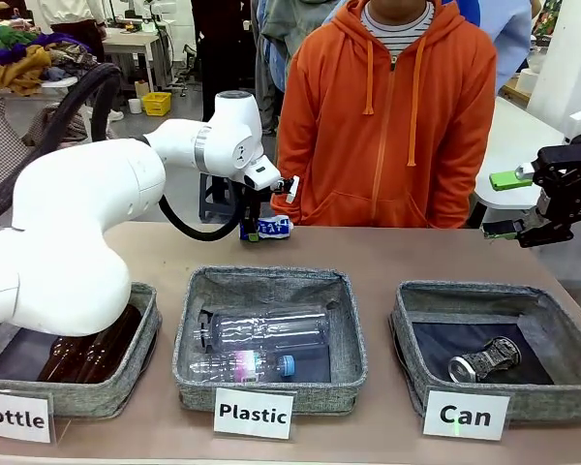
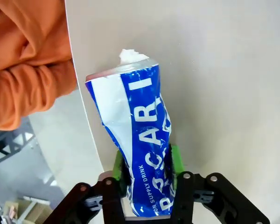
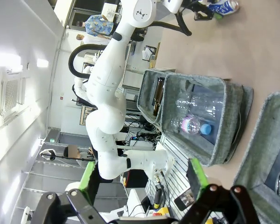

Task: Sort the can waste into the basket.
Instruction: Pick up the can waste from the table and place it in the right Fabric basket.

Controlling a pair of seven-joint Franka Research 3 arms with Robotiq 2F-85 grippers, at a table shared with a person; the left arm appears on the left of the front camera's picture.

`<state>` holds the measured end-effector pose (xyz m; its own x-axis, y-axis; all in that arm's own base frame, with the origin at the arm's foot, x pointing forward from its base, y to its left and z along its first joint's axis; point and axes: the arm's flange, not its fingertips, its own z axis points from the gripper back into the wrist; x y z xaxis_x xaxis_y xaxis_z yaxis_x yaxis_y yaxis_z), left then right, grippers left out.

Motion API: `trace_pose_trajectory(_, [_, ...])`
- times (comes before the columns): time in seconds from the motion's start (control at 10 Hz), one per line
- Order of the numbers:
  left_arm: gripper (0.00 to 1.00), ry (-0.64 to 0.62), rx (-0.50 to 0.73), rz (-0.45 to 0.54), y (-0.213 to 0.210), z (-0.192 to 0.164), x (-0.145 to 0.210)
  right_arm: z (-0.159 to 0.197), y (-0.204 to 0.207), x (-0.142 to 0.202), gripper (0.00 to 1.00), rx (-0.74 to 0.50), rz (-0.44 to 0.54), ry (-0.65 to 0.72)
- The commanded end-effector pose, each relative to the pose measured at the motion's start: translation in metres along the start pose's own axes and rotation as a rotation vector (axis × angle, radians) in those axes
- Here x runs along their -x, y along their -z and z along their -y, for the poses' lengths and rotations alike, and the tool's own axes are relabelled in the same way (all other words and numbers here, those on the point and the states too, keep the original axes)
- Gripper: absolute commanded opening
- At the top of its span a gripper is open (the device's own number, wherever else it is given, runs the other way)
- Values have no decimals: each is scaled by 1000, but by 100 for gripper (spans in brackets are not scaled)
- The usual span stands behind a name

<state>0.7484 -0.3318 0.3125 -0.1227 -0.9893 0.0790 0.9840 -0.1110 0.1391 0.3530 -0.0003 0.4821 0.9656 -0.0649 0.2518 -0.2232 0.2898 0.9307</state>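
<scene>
Left fingers clamped on the crushed blue can at the bench's far edge; right gripper fingers spread apart, empty, above the Can basket holding the silver can.

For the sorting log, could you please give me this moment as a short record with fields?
left end effector: shut on the blue can, near the table's far edge by the person in orange
right end effector: open, holding nothing, raised behind the Can basket
Can basket contents: one silver can
Plastic basket: clear bottles
Bottle basket: brown bottles
still to sort: blue can
</scene>
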Motion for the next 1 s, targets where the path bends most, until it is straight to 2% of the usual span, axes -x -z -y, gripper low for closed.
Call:
trace_pose_trajectory(0.0, [5,-8,1,-49,5,-74,-24,-2,1,0,100,-22,16,3])
trace_pose_trajectory(0.1, [0,-3,-5,-51,4,-71,-23,-2,1,0,100,-22,16,3])
trace_pose_trajectory(0.3, [0,33,-12,-53,-11,-54,-20,-2,1,0,100,-22,16,3])
trace_pose_trajectory(0.4, [0,116,11,-31,-34,-31,-18,-2,1,0,100,-22,16,3])
trace_pose_trajectory(0.5, [0,227,52,-18,-71,10,-12,-2,1,0,100,-22,16,3])
trace_pose_trajectory(0.7, [0,339,107,-41,-142,90,4,-2,1,0,100,-22,16,3])
trace_pose_trajectory(0.9, [0,308,74,-11,-194,167,33,-2,1,0,100,-22,16,3])
